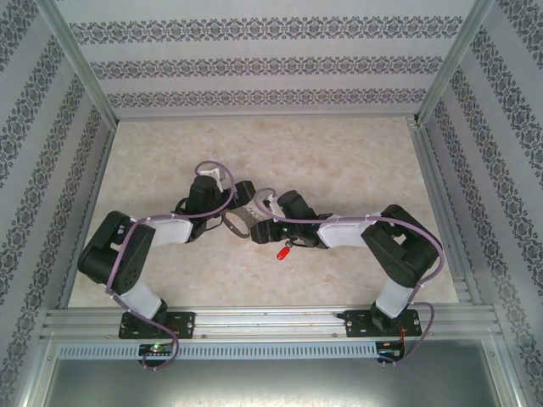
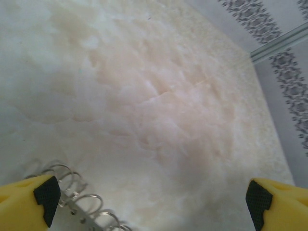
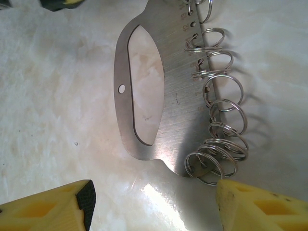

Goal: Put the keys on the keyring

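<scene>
- The marble-patterned table [image 1: 339, 153] carries everything; both arms meet over its middle.
- The left gripper [image 2: 153, 199] hovers low with its jaws spread fully wide and nothing between them. A few wire loops sit just beside its left pad.
- The right gripper [image 3: 154, 207] points at one end of the keyring. Its jaws are parted and empty, and one yellow finger sits right by the nearest loop; I cannot tell whether they touch.
- The keyring [image 3: 171, 96] lies flat on the table between the two grippers, held by neither.
- Its row of split rings [image 3: 224, 120] runs along one edge.
- The red-headed key [image 1: 282, 252] lies on the table near the right wrist, apart from the keyring and not yet picked up.
- The step in hand looks like securing the keyring. The right gripper should pinch the plain plate edge rather than the springy loops, leaving one ring clear for the key.
</scene>
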Action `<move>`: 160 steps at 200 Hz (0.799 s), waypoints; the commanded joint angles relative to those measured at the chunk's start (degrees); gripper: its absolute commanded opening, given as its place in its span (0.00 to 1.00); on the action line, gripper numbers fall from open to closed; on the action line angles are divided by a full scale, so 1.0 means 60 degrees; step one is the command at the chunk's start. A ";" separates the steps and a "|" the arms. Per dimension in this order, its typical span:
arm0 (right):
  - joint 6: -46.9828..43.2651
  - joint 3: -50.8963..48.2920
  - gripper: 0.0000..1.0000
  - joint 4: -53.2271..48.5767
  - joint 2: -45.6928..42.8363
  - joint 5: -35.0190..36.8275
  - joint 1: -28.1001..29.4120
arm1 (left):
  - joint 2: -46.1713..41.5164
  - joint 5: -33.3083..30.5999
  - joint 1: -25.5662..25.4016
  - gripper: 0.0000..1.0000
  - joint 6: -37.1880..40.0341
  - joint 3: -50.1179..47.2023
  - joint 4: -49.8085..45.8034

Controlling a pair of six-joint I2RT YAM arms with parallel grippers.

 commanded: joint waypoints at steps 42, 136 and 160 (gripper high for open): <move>-0.0099 0.0320 0.60 0.0130 0.0501 -0.0179 0.0109 | -0.2416 0.0260 0.0007 1.00 -0.0280 -0.1151 -0.0912; -0.0232 0.0209 0.52 0.0033 0.0329 -0.0119 0.0514 | -0.4594 -0.0383 0.0005 1.00 0.0281 -0.1784 -0.2562; -0.0449 0.0095 0.54 -0.0428 -0.0038 0.0486 0.0506 | -0.4743 -0.0386 0.0008 1.00 0.0320 -0.1818 -0.2704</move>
